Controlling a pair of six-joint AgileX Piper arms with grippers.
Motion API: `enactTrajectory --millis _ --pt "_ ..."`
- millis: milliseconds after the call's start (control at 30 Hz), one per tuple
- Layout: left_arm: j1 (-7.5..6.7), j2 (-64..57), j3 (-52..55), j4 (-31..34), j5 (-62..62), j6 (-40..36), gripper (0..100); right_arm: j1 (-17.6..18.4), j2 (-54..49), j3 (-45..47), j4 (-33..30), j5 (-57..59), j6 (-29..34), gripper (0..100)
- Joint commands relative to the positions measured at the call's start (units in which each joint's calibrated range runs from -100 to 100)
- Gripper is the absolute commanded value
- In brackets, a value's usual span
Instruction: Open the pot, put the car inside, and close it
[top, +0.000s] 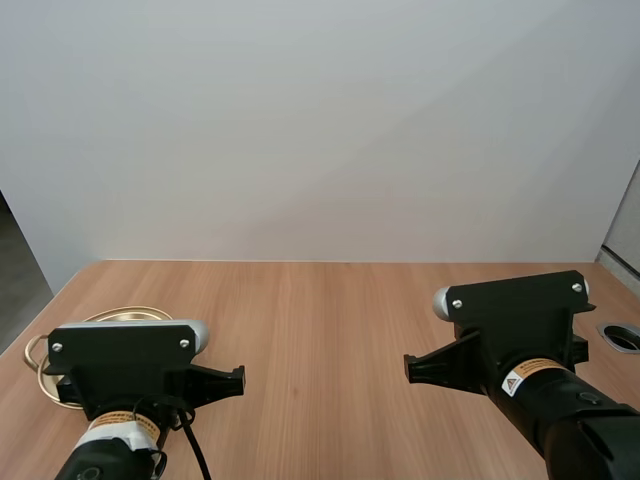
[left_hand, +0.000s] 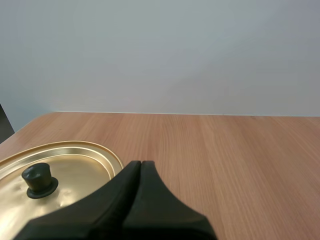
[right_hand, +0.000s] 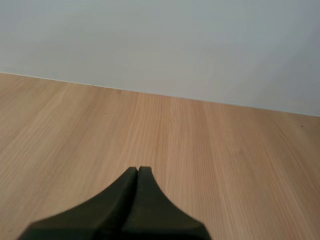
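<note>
Both grippers are clenched on nothing. The left gripper (left_hand: 141, 162) shows its two black fingers (left_hand: 120, 195) pressed together into one dark wedge, and the right gripper (right_hand: 138, 168) looks the same, its tips meeting over bare wood.

A wooden table (top: 320, 320) runs across the high view, with a plain pale wall (top: 320, 120) behind its far edge. The left arm (top: 125, 365) sits at the near left of the table and the right arm (top: 520, 335) at the near right, well apart, with open wood between them.

The pot (top: 42, 352) stands at the table's left edge, mostly hidden under the left arm. Its golden rim and a loop handle curve out on the arm's left side. In the left wrist view the lid (left_hand: 75, 172) is on the pot, a shallow golden disc with a raised edge, lying just beside and below the closed fingertips — the wedge overlaps its near edge in that view, and I cannot tell whether they touch. A black knob (left_hand: 38, 179) stands upright at the lid's middle, apart from the fingers.

At the table's right edge, beyond the right arm, a small grey ring (top: 622, 336) is set into the wood.
</note>
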Motion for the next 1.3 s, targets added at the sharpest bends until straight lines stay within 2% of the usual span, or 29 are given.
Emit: enactTrajectory --millis 0,67,200,267,367,600,1267 --pt "0.06 0.0 0.0 0.0 0.0 0.0 0 0.0 0.0 0.2 0.0 -0.4 0.1 0" --pt "0.06 0.0 0.0 0.0 0.0 0.0 0 0.0 0.0 0.6 0.7 -1.6 0.1 0" --pt "0.06 0.0 0.0 0.0 0.0 0.0 0 0.0 0.0 6.6 0.8 -16.1 0.1 0" --pt "0.06 0.0 0.0 0.0 0.0 0.0 0 0.0 0.0 9.3 0.8 -18.9 0.1 0" --pt "0.06 0.0 0.0 0.0 0.0 0.0 0 0.0 0.0 12.3 1.0 -19.6 0.1 0" --pt "0.06 0.0 0.0 0.0 0.0 0.0 0 0.0 0.0 12.5 3.6 -20.3 0.1 0" --pt "0.06 0.0 0.0 0.0 0.0 0.0 0 0.0 0.0 12.5 2.7 -20.3 0.1 0"
